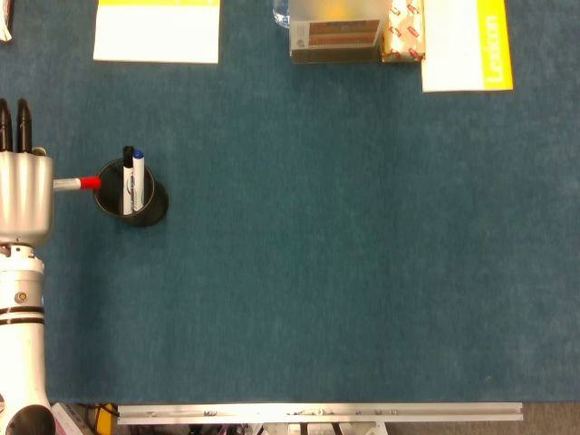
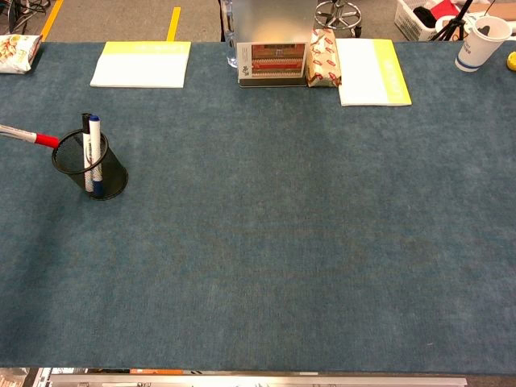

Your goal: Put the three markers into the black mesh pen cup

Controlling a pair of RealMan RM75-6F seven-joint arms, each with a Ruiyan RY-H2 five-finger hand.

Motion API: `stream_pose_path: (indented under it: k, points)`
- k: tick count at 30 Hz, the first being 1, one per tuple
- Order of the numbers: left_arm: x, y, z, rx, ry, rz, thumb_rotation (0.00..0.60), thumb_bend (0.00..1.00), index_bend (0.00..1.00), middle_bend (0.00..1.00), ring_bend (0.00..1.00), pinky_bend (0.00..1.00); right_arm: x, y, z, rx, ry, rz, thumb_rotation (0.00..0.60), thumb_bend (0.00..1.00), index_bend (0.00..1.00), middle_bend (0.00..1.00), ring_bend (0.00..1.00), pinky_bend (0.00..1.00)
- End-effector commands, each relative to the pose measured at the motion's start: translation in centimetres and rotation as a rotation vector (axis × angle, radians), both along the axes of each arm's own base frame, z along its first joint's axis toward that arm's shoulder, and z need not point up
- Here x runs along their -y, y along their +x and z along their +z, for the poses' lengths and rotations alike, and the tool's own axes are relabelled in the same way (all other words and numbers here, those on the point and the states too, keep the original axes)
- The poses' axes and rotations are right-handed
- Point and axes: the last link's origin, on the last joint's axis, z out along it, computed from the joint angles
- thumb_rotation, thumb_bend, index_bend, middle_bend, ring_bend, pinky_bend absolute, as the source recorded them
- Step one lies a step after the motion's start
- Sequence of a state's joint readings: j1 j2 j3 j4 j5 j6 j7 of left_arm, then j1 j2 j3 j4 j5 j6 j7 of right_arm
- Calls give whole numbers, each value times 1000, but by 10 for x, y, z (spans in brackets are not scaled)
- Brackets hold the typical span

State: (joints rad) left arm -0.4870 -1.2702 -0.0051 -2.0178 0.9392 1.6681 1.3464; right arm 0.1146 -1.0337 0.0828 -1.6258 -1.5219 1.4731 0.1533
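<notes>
Left hand point(image 1: 23, 195) sitting at the far left edge of the head view, back of the palm facing up, dark fingers point(image 1: 20, 127) pointing away across the table; partly cut off by the frame. Holding the red-capped marker point(image 1: 78, 183) sideways, white barrel sticking out from the thumb side, red cap pointing toward the black mesh pen cup point(image 1: 131, 194). Grip itself hidden under the palm, so not telling which fingers are pinching the barrel. Cap tip lying just beside the cup's left rim, at or barely short of it in the head view; in the chest view the red cap point(image 2: 47, 140) sitting just left of the rim point(image 2: 68, 165), raised above the table, barrel running off the left edge. Hand itself not showing in the chest view.

Standing inside the cup: blue-capped marker point(image 1: 138, 178) and black-capped marker point(image 1: 129, 163), side by side, both leaning slightly, caps rising above the rim. Cup resting on the blue table cover point(image 1: 344, 245), well apart from everything else.

Farther back, along the far edge: yellow-edged notepad point(image 2: 141, 64) on the left, printed box point(image 2: 272, 63) and red-patterned packet point(image 2: 322, 58) near the middle, yellow-edged booklet point(image 2: 371, 71) beside them, paper cup point(image 2: 476, 42) at the far right corner.

Right hand showing in neither view.
</notes>
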Motion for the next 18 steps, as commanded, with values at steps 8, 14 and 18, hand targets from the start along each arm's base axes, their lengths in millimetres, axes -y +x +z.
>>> stream_pose_path:
  k: [8,14,18]
  points:
    - [2,-2,-10,9,-31,-7,600,292,610,72,0,69,0,0,0,0,0,-2,600,0,133,188,109,384]
    - [-1,0,-19,20,-55,-18,600,292,609,73,0,70,0,0,0,1,-1,-2,600,0,133,188,109,384]
    - [-3,4,-27,26,-79,-38,600,292,597,72,0,70,1,-1,0,-1,2,-3,600,0,133,188,109,384]
